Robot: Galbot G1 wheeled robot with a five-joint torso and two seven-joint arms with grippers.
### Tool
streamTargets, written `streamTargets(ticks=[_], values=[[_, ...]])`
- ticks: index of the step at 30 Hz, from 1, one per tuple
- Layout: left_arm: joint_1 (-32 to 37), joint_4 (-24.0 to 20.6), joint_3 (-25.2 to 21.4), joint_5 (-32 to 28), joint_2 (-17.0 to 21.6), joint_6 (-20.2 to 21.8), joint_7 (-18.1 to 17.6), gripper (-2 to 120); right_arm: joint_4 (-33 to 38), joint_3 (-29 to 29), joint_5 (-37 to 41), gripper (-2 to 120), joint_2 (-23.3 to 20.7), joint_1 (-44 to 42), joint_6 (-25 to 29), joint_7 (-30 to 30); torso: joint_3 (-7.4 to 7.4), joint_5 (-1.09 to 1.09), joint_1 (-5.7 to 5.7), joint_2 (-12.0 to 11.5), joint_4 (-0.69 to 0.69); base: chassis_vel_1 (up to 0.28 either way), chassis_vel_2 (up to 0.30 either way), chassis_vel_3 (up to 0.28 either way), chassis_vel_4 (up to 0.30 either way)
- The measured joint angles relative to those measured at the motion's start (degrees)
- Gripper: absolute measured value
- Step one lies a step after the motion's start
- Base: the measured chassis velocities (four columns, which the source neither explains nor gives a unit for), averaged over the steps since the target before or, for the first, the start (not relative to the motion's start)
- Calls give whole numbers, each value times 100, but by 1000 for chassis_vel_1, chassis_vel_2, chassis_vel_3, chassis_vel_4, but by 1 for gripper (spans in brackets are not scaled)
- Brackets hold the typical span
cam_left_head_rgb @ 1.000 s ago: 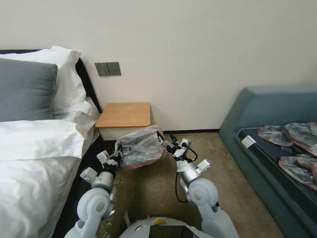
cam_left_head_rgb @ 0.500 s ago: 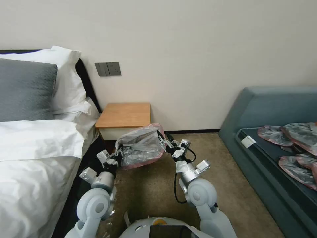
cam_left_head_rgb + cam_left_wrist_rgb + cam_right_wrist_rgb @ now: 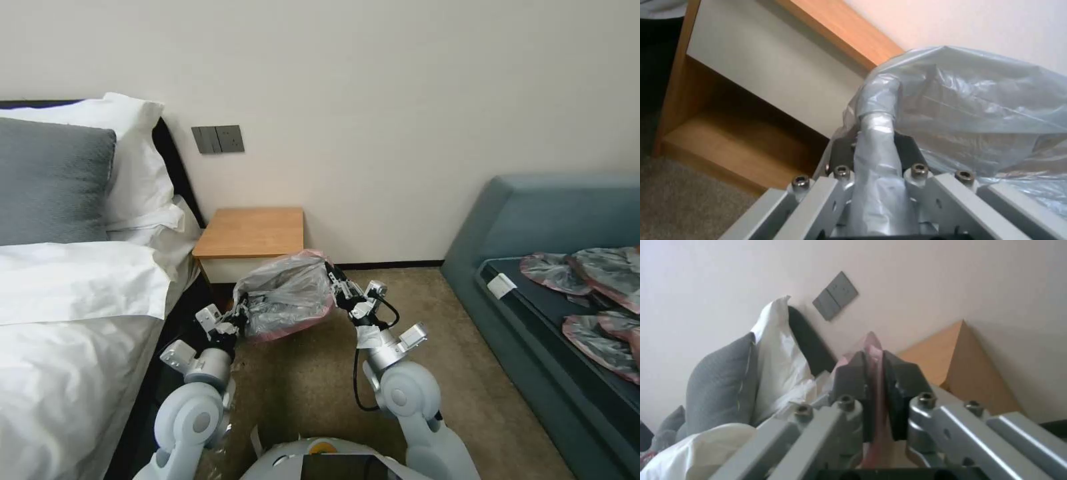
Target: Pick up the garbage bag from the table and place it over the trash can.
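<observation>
The garbage bag point(image 3: 287, 293), translucent grey with a pinkish-red rim, hangs stretched between my two grippers just in front of the table point(image 3: 250, 233), above the carpet. My left gripper point(image 3: 241, 312) is shut on the bag's left side; in the left wrist view the plastic point(image 3: 951, 110) is bunched and wrapped over its fingers point(image 3: 876, 133). My right gripper point(image 3: 331, 277) is shut on the bag's right edge, and the right wrist view shows the pink rim point(image 3: 874, 373) pinched between the dark pads point(image 3: 853, 380). The trash can is hidden.
A bed with white sheets and pillows point(image 3: 73, 287) runs along the left. A teal sofa point(image 3: 553, 293) on the right holds several flattened grey-pink bags point(image 3: 593, 293). Bare carpet point(image 3: 427, 300) lies between. Wall switches point(image 3: 218, 139) sit above the nightstand.
The right gripper has closed from fully open onto the bag's edge. The left gripper has barely shifted.
</observation>
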Motion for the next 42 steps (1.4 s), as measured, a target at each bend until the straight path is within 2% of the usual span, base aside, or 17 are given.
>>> streamTargets(ticks=[2,19,32,42], values=[[0,-6,0,9,-3,0,11,6,21,-7,5,0,0,-3,2,-3,0,0,0,0,0,0,0,0,0],[45,33,-48,0,8,1,170,6,-125,156,314,0,-104,229,-45,330,0,0,0,0,1,0,0,0,0],[-58,36,-164,-557,29,113,194,6,-502,196,299,0,-195,371,-77,326,0,0,0,0,0,0,0,0,0],[-22,115,-221,-552,40,98,562,6,-622,223,428,0,-294,563,-160,509,0,0,0,0,1,0,0,0,0]])
